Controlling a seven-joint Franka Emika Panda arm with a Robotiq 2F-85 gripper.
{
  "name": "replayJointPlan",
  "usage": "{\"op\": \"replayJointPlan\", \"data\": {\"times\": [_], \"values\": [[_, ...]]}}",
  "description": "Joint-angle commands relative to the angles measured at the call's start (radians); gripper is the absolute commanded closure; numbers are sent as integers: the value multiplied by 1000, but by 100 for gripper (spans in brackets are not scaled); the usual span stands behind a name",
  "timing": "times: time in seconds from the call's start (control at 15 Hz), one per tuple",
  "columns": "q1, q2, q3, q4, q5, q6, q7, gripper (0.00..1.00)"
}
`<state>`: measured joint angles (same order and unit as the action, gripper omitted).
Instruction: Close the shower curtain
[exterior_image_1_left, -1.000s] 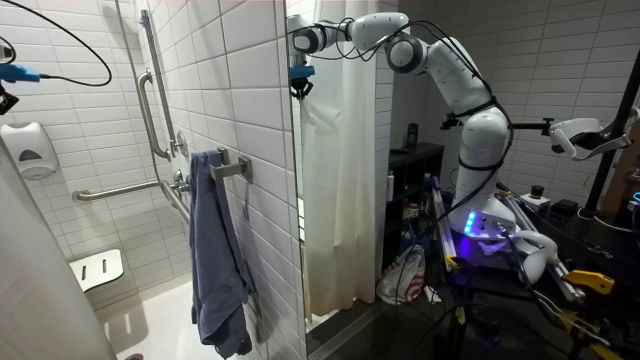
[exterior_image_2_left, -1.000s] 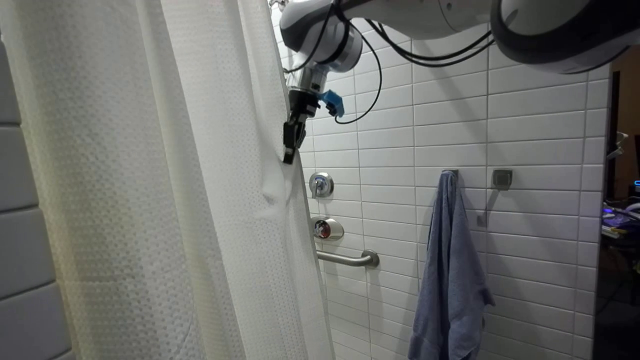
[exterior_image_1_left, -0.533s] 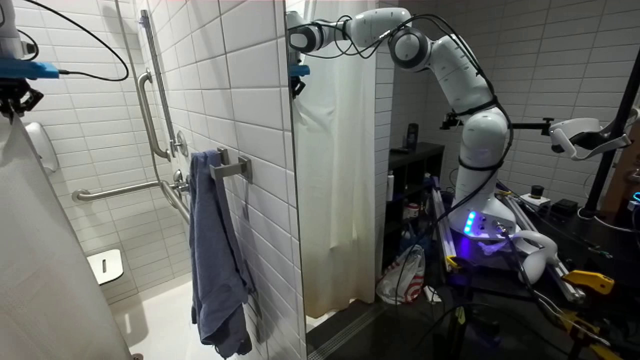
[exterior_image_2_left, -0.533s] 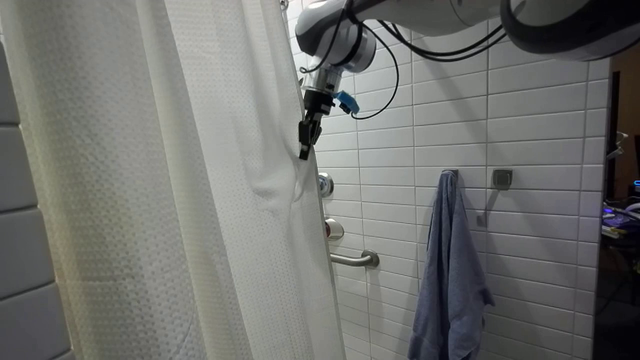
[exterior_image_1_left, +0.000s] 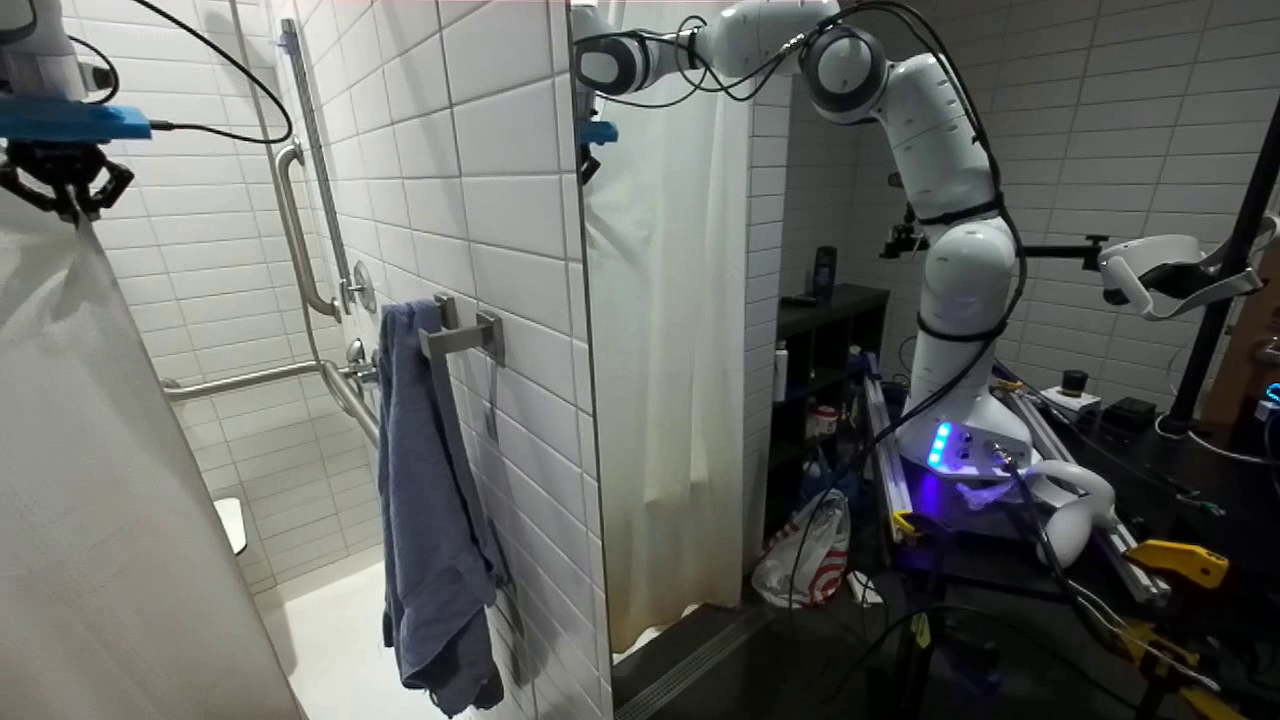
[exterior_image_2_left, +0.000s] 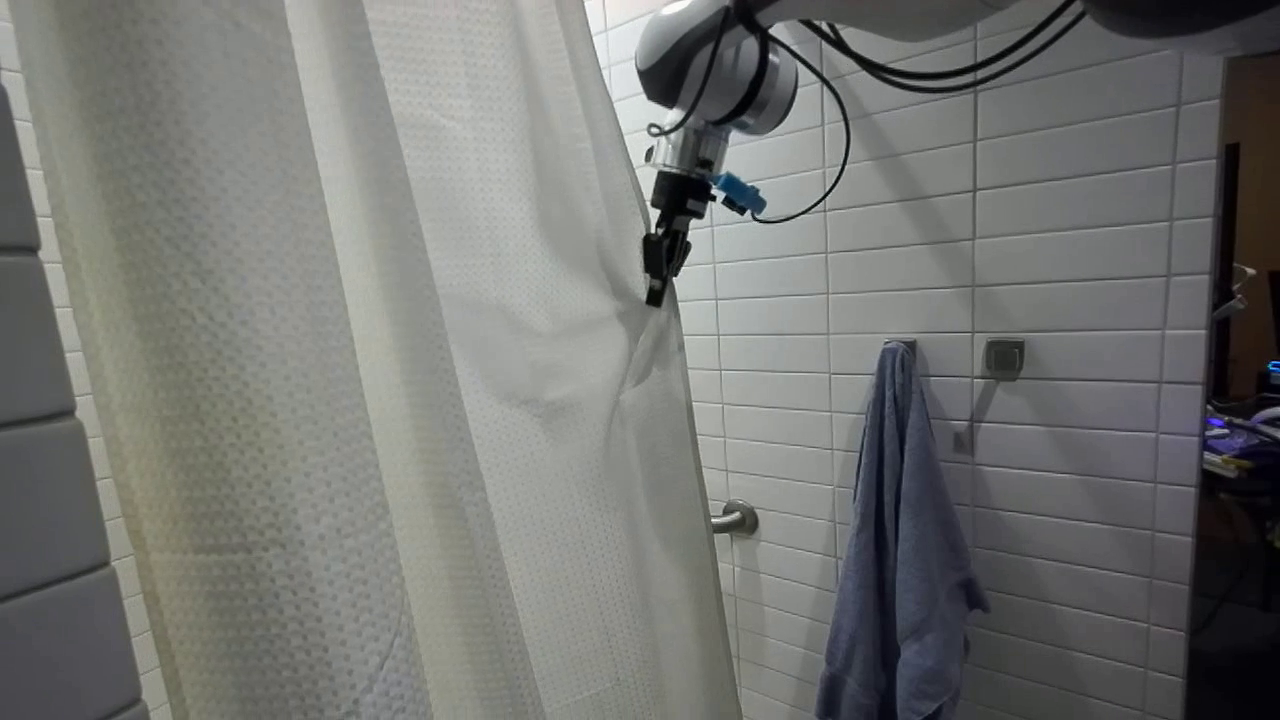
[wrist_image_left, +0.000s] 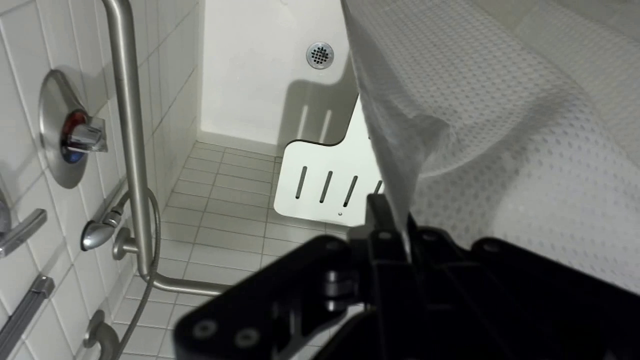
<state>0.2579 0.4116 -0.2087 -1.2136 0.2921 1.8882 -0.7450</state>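
The shower curtain is a tall cream-white sheet with soft folds and shows in both exterior views (exterior_image_1_left: 110, 480) (exterior_image_2_left: 420, 350). In the wrist view the curtain (wrist_image_left: 525, 125) fills the right side. My gripper is shut on the curtain's free edge, at upper left in an exterior view (exterior_image_1_left: 78, 205) and top centre in an exterior view (exterior_image_2_left: 657, 285). The cloth bunches and creases below the fingers. In the wrist view a thin fold runs between the fingertips (wrist_image_left: 397, 220). The curtain and arm also appear right of the tile edge, seemingly in a mirror.
A blue-grey towel (exterior_image_1_left: 430, 520) hangs from a hook on the tiled wall (exterior_image_2_left: 1070, 200). Inside the shower are steel grab bars (wrist_image_left: 127, 125), a valve handle (wrist_image_left: 80, 137), a white slotted seat (wrist_image_left: 320, 185) and a floor drain (wrist_image_left: 320, 55).
My gripper has moved to the right in both exterior views, pulling the curtain's edge with it. The curtain now hides the shower valves in one exterior view and more of the seat in the other. The grip stays shut.
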Motion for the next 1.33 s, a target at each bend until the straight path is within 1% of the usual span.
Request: {"op": "replayJointPlan", "data": {"times": [0.0, 0.13, 0.2, 0.4, 0.47, 0.53, 0.67, 0.87, 1.07, 1.2, 1.27], "values": [[12, -96, -35, -123, -45, 56, 33, 100], [6, -120, -52, -159, -51, 72, 39, 100], [7, -172, -64, -241, -59, 104, 33, 100], [4, -261, -99, -374, -77, 162, 34, 100], [-112, -301, 23, -416, -124, 181, 54, 100], [-130, -332, 29, -458, -136, 192, 58, 100], [-194, -390, 62, -535, -146, 215, 51, 100], [-257, -466, 79, -625, -135, 229, 36, 100], [-291, -516, 73, -677, -120, 233, 17, 100], [-300, -537, 63, -695, -90, 218, -47, 100], [-302, -545, 57, -694, -65, 192, -96, 100]]}}
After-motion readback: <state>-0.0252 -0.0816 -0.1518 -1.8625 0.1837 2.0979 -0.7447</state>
